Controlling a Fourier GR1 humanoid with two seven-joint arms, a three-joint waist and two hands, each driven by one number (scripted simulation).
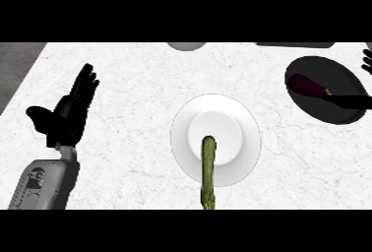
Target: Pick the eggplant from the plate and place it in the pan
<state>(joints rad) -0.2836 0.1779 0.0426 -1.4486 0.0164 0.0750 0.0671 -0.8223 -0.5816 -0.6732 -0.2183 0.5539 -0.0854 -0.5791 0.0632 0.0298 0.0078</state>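
Eggplant (309, 84): is lying dark purple inside the pan (323, 66), toward its left side, and not on the plate.
Pan: is sitting at the far right of the bench (131, 64), well apart from the plate.
Plate (240, 118): is sitting mid-bench, carrying only a long green vegetable (208, 167) that is overhanging its near rim.
Right robot hand (368, 61): is showing only as a black sliver at the view's right edge, beside the pan; I cannot tell whether it is grasping or released.
Dark bar (352, 102): is crossing the pan's right side and meeting the eggplant's end; whether it is part of the hand or the pan's handle, I cannot tell.
Left robot hand (73, 106): is resting released at the left, fingers (87, 81) straight and pointing up, touching nothing.
Step in hand: judging by where things are lying, the placing is looking done or nearly so, leaving the letting-go and pulling clear.
Doing it well: releasing only while the eggplant is resting on the pan's floor, then lifting upward rather than sideways, so nothing is dragging it over the rim or nudging the pan.
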